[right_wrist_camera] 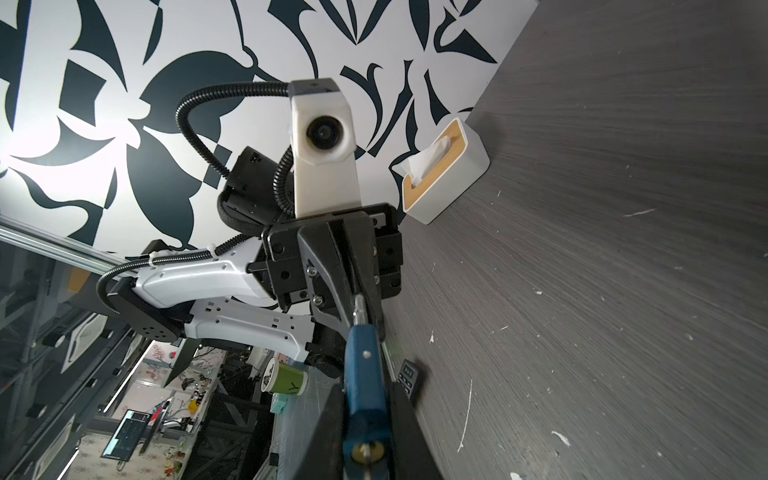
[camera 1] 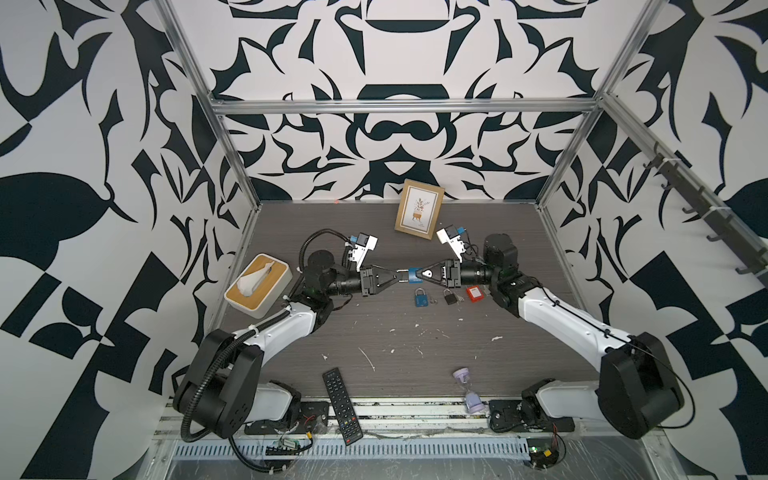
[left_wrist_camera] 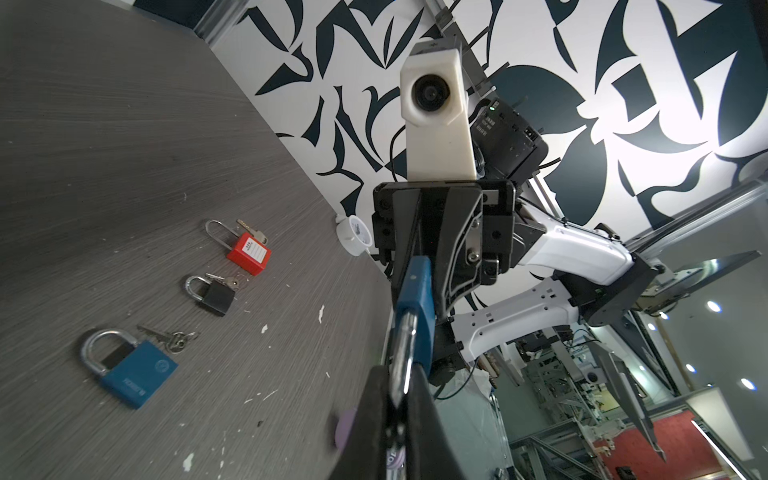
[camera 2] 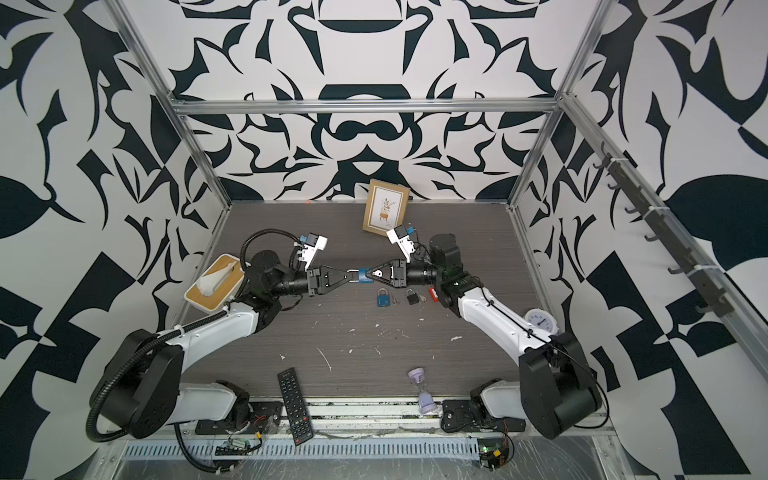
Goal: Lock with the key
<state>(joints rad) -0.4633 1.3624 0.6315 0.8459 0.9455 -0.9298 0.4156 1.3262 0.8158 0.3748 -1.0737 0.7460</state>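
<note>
left gripper [camera 1: 398, 276]: clamped on steel shackle [left_wrist_camera: 405, 349] | lock [camera 1: 412, 276]: aloft, in front of the frame [camera 1: 419, 210]; between both grippers | right gripper [camera 2: 370, 275]: grasping blue body [right_wrist_camera: 365, 374] | handling: likely dense, rigid, slick metal; grip flat body faces; leave keyway [right_wrist_camera: 368, 451] free

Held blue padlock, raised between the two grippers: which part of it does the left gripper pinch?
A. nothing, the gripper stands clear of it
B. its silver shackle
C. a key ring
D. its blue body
B: in the left wrist view the left gripper is shut on the silver shackle of the held blue padlock, while the right gripper clamps the blue body.
</note>
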